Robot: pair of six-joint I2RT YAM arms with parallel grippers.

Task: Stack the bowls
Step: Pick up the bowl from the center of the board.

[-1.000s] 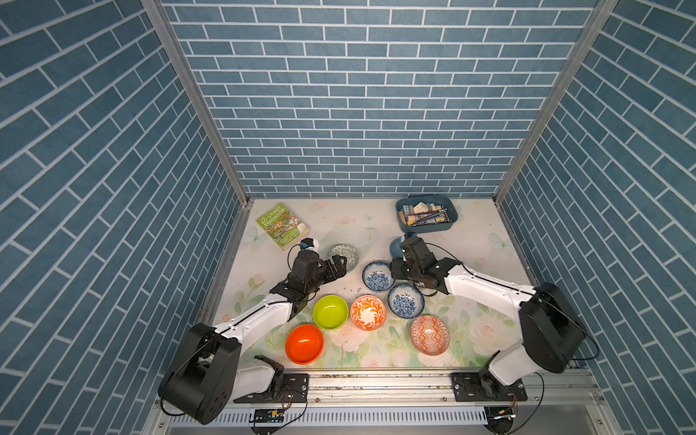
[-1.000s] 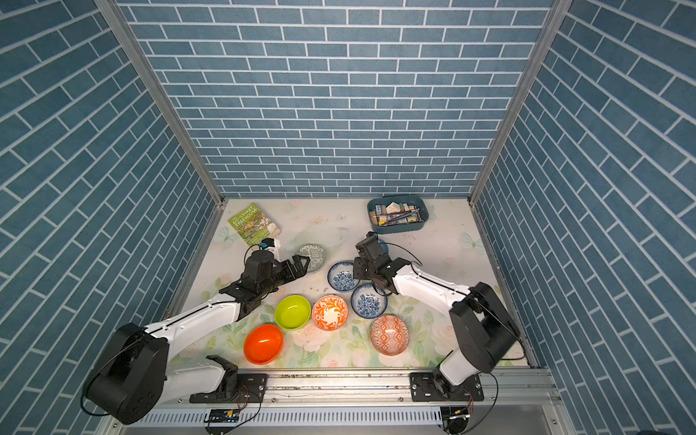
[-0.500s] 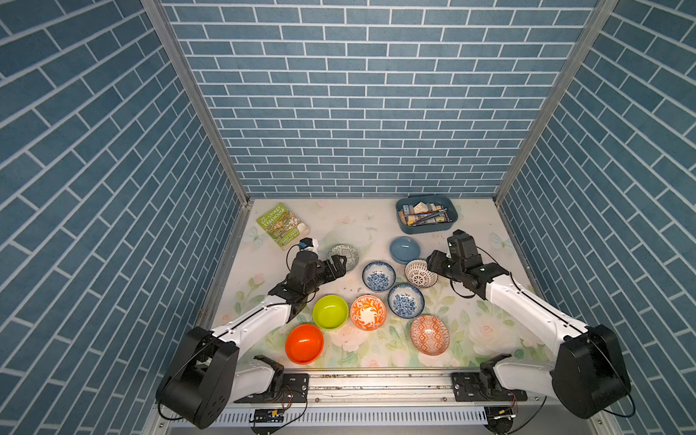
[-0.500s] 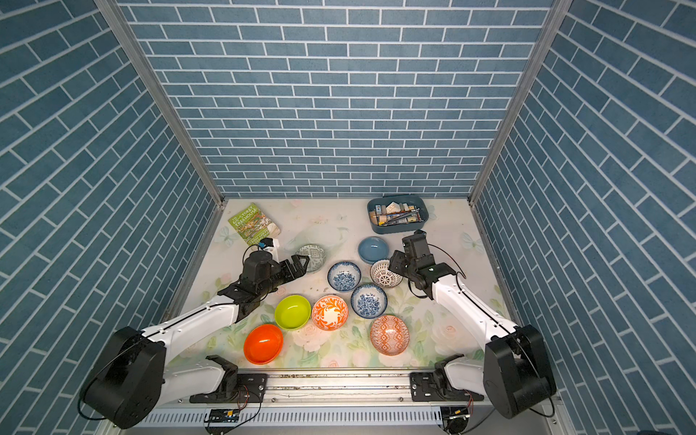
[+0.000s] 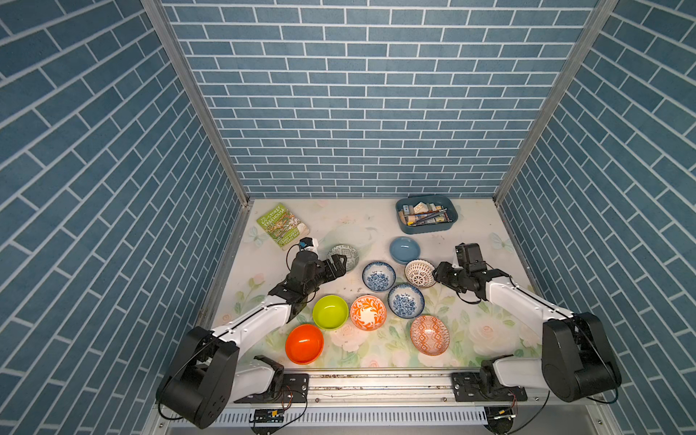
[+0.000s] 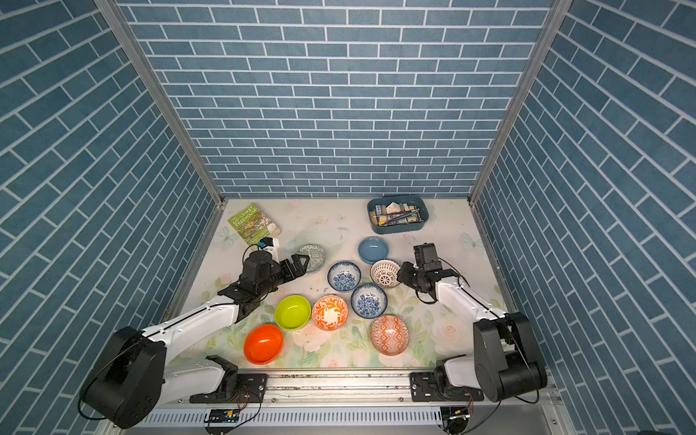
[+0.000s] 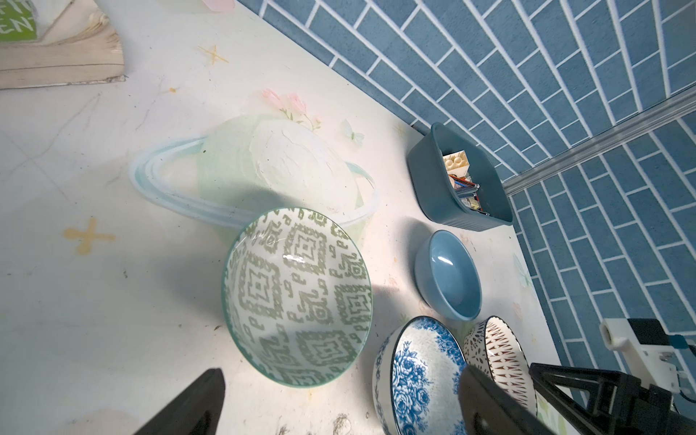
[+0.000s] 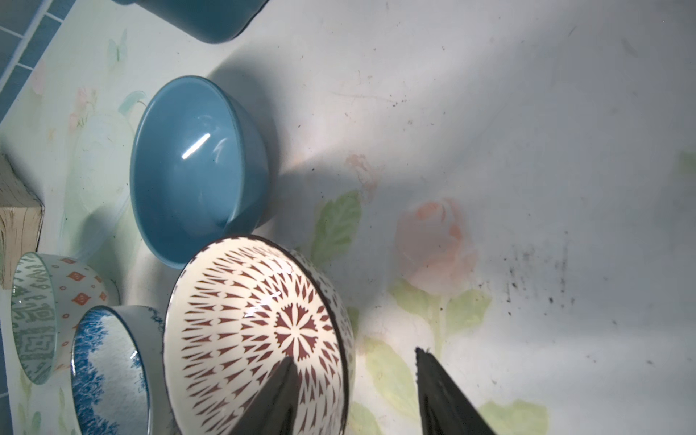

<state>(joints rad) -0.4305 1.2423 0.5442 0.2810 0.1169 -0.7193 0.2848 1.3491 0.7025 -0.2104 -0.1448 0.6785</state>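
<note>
Obs., both arms over the table (image 5: 357,226).

I am holding my left gripper (image 7: 341,373) spread wide and empty. The left wrist view is cutting off its dark fingers (image 7: 188,406) at the frame edge. The grey-patterned bowl (image 7: 297,297) is sitting upright just ahead of them, left of the table's middle. In both top views the fingertips are covering its near rim, so I cannot tell whether they are touching it.

My right gripper (image 8: 353,356) is also standing open, straddling the rim of the white lattice bowl (image 8: 260,331). One finger is reaching over the inside and the other is standing clear of the outer wall. Whether the inner one is touching the glaze is not readable.

The lattice bowl is sitting right of centre, just beside the plain blue bowl (image 5: 405,249); contact between the two is unclear.

No bowls are stacked:
- The farther blue-floral bowl (image 5: 378,277) and the nearer blue-floral bowl (image 5: 406,300) are sitting mid-table.
- The lime bowl (image 5: 330,312), the orange scroll-patterned bowl (image 5: 368,312) and the orange diamond-patterned bowl (image 5: 429,335) are sitting nearer the front edge.
- The plain orange bowl (image 5: 304,343) is sitting closest to the front edge.

The tray (image 5: 427,229) near the far-right corner is holding a jumble too small to sort. A book (image 5: 282,226) is lying near the far-left corner.
</note>
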